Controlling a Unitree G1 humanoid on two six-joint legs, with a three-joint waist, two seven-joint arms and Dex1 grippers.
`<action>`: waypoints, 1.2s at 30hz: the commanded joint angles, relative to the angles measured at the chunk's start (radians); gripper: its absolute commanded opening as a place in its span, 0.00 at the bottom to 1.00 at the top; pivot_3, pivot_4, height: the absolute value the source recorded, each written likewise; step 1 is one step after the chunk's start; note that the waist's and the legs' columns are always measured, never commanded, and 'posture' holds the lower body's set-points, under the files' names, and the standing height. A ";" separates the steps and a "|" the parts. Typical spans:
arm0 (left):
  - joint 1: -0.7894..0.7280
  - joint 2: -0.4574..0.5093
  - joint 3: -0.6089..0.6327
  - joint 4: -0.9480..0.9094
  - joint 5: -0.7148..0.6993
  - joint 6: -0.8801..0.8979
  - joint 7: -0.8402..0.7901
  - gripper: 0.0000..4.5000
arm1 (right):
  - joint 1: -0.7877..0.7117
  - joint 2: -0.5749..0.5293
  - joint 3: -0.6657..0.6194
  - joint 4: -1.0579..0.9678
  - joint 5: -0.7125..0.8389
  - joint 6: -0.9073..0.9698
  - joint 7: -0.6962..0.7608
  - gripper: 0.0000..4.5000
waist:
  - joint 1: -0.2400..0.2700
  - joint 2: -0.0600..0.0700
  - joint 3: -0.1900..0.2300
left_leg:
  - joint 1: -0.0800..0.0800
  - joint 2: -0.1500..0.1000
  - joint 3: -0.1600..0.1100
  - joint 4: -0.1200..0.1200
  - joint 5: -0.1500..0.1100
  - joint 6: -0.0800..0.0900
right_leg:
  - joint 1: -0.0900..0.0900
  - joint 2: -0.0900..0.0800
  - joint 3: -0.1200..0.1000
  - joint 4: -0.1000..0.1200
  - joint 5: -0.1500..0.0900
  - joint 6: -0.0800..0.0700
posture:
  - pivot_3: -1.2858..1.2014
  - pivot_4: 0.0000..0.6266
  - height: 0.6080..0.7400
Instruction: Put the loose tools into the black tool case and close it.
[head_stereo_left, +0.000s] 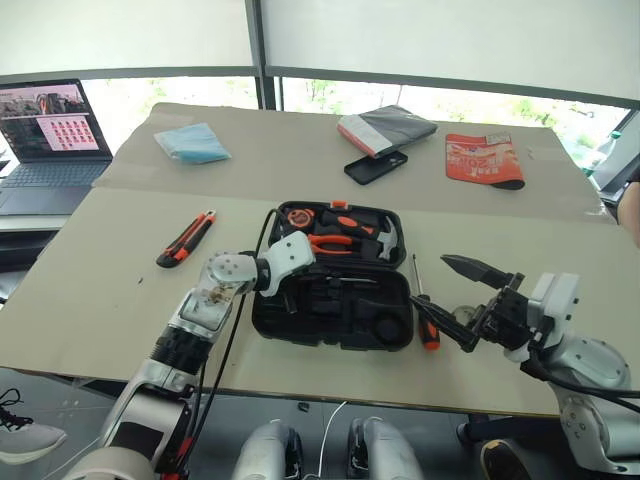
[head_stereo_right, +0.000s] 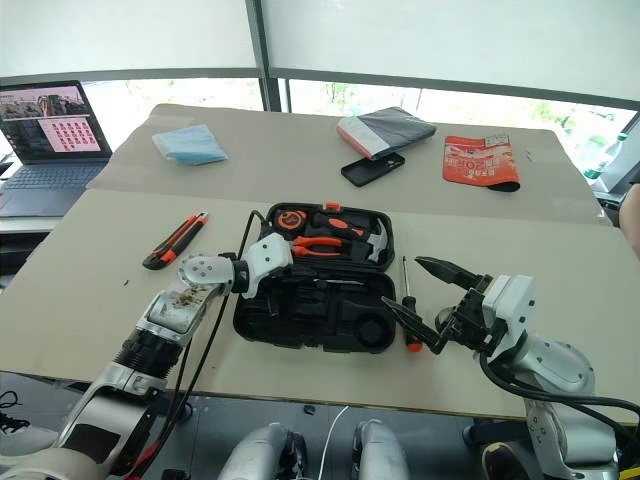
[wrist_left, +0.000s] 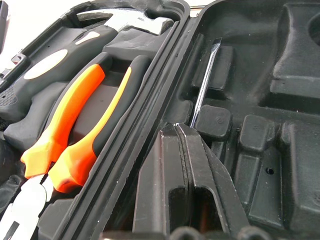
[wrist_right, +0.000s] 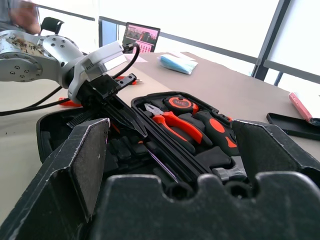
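The black tool case (head_stereo_left: 300, 331) lies open at the table's middle, its far half holding pliers (head_stereo_left: 335, 241), a hammer (head_stereo_left: 386, 240) and a tape measure (head_stereo_left: 298, 215). My left gripper (head_stereo_left: 298, 290) reaches into the near half, shut, its tips (wrist_left: 181, 145) at the near end of a thin screwdriver shaft (wrist_left: 205, 80) lying in a slot; the handle is hidden. A black-and-orange screwdriver (head_stereo_left: 428, 331) lies on the table just right of the case. My right gripper (head_stereo_left: 456, 296) hovers open right beside it, holding nothing. An orange-and-black utility knife (head_stereo_left: 187, 238) lies left of the case.
At the table's far side are a blue packet (head_stereo_left: 192, 143), a flat black phone (head_stereo_left: 376, 167), a grey-and-red book (head_stereo_left: 387, 130) and an orange packet (head_stereo_left: 484, 160). A laptop (head_stereo_left: 50, 135) stands off to the left. A person's arm (head_stereo_left: 630, 210) shows at the right edge.
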 joint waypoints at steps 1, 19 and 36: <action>0.023 0.007 -0.042 0.029 0.040 -0.012 0.009 0.01 | 0.002 -0.001 -0.029 -0.017 0.001 -0.024 -0.008 1.00 | -0.001 0.001 -0.001 | 0.001 0.000 0.000 0.000 0.000 0.000 | 0.001 0.000 0.000 0.000 0.000 0.000 | 0.52 0.24 1.00; 0.283 0.285 0.367 -0.081 -0.465 -0.178 -0.493 0.98 | 0.678 0.006 -0.407 -0.182 0.039 0.147 -0.017 1.00 | -0.006 0.009 -0.005 | 0.002 0.004 0.000 -0.004 -0.002 -0.005 | -0.001 -0.002 0.000 -0.002 -0.003 -0.003 | 0.52 0.24 1.00; 0.368 0.244 0.379 -0.270 -0.582 -0.127 -0.450 1.00 | 0.225 -0.300 -0.185 -0.296 0.170 0.740 -0.308 1.00 | -0.001 0.010 -0.006 | -0.001 0.003 -0.001 -0.004 -0.004 -0.010 | -0.004 -0.004 0.001 -0.003 -0.002 -0.003 | 0.52 0.24 1.00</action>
